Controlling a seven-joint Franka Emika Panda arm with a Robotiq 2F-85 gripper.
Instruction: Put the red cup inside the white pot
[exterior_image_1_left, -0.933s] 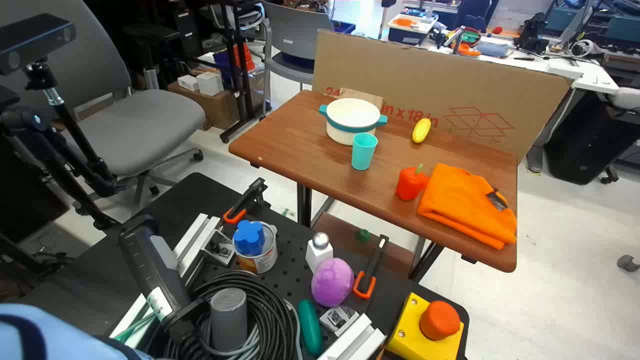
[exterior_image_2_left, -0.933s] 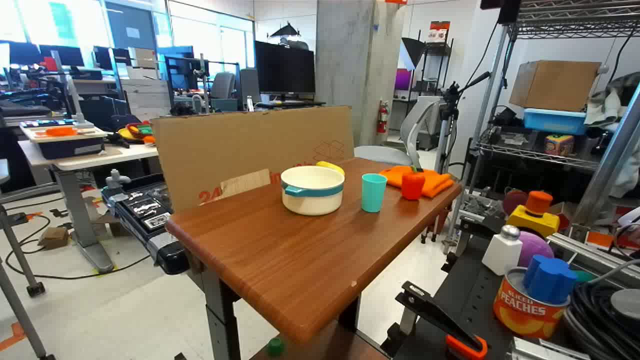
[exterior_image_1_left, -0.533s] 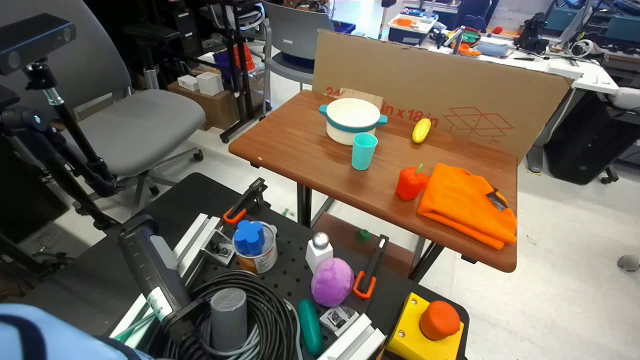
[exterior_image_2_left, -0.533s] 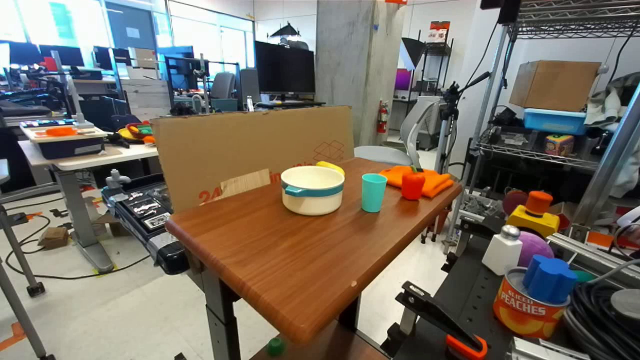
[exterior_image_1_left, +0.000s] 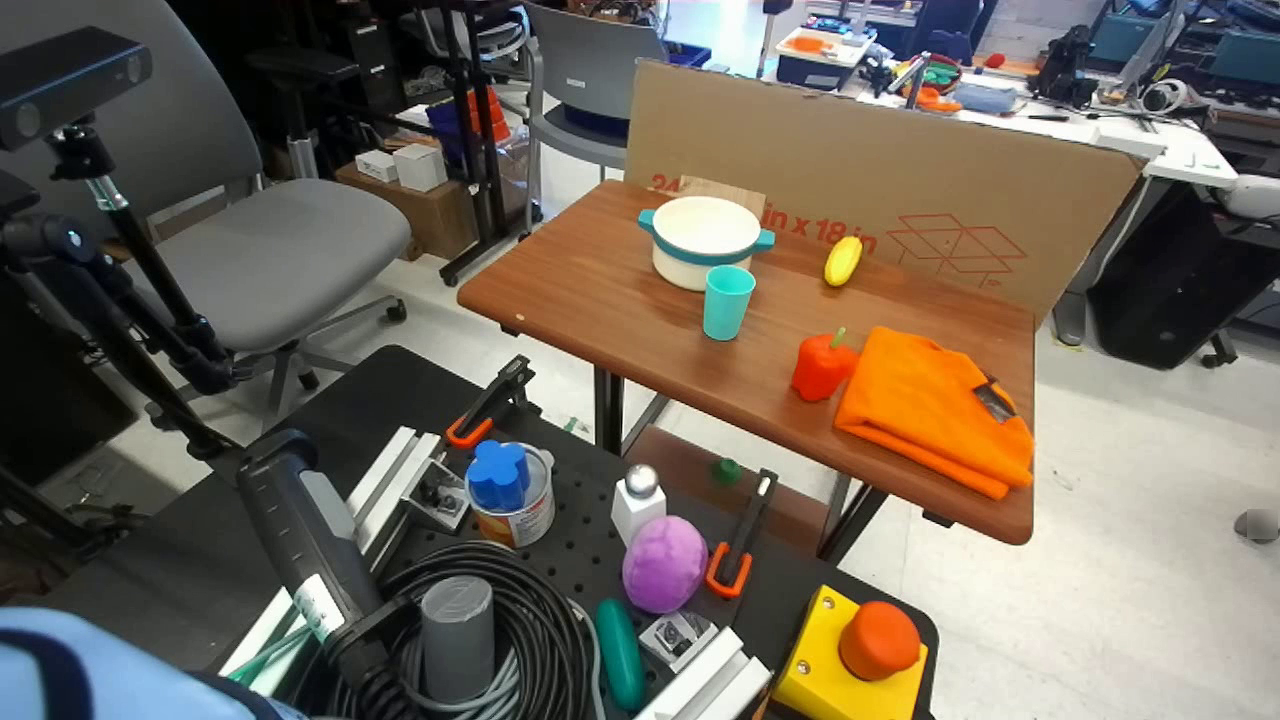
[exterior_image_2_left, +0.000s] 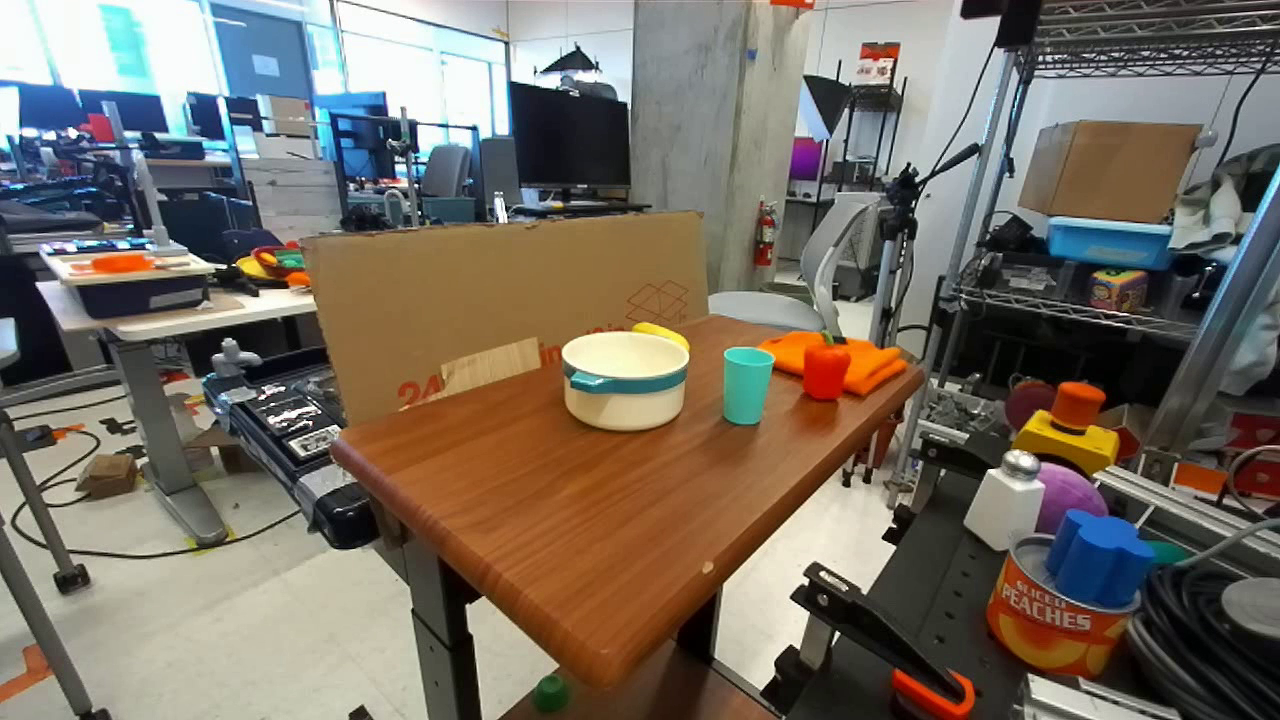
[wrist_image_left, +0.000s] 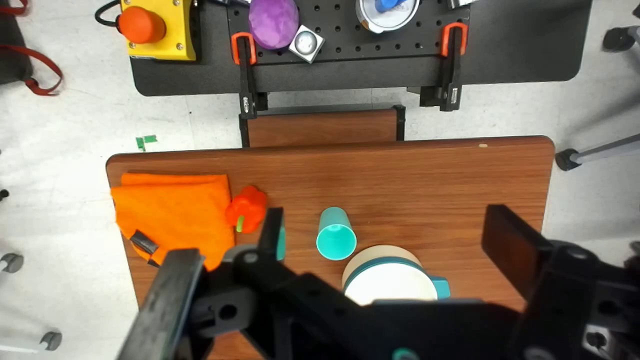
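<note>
No red cup shows in these frames; it is hidden or out of view. The only small red-orange thing on the table is a bell pepper with a green stem (exterior_image_1_left: 824, 367), beside the folded orange cloth; it also shows in the wrist view (wrist_image_left: 246, 207). The white pot (exterior_image_1_left: 680, 270) has a teal band and handles and a pale inside where nothing shows; it stands in both exterior views (exterior_image_2_left: 622, 408) and, partly hidden by the gripper, in the wrist view (wrist_image_left: 382, 250). My gripper (wrist_image_left: 387, 225) is wide open and empty, high above the table. It is out of both exterior views.
A teal cup (exterior_image_1_left: 728, 303) stands upright close to the pot, towards the pepper. The orange cloth (exterior_image_1_left: 930, 410) lies at a table end. A yellow toy (exterior_image_1_left: 843, 261) lies near the upright cardboard sheet (exterior_image_1_left: 900, 170). A black bench (wrist_image_left: 350, 80) with clamps and objects stands alongside the table.
</note>
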